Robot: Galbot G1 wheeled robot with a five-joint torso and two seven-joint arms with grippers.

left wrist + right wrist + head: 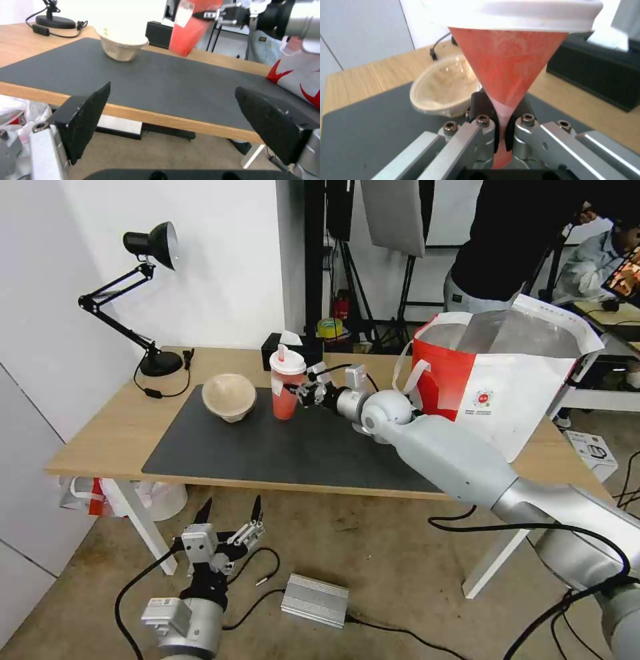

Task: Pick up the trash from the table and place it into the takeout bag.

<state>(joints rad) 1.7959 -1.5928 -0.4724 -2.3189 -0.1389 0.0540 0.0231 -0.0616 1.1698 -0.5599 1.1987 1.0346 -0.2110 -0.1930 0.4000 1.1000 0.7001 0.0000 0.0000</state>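
Observation:
A tall red cup with a white lid is held slightly tilted above the dark grey mat of the table. My right gripper is shut on its side, and the cup wall is squeezed flat between the black pads. Its base does not touch the mat. A beige pulp bowl sits just left of the cup. The takeout bag stands open at the table's right end, behind my right arm. My left gripper hangs open below the table's front edge, its fingers wide apart.
A black tissue box sits behind the cup and a black desk lamp stands at the back left. A plastic bag lies under the table's left end. A silver box and cables lie on the floor. A person stands behind the bag.

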